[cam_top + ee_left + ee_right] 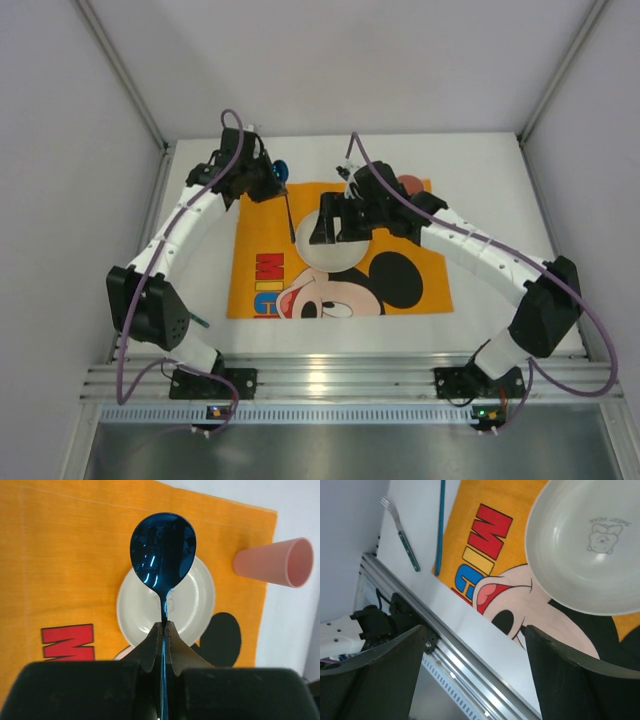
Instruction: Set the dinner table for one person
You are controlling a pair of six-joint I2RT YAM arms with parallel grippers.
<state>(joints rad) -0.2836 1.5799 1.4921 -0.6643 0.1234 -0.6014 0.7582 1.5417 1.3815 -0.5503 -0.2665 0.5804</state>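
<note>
The spoon is blue, plate cream, cup pink, Mickey Mouse placemat orange, dinner table white.

- I saw the dinner table as a large, plain white, matte rectangle, lying flat.
- It lay beneath the left claw and the right claw, spreading well past both.
- Its bare surface showed widest to the right of the right claw.
</note>
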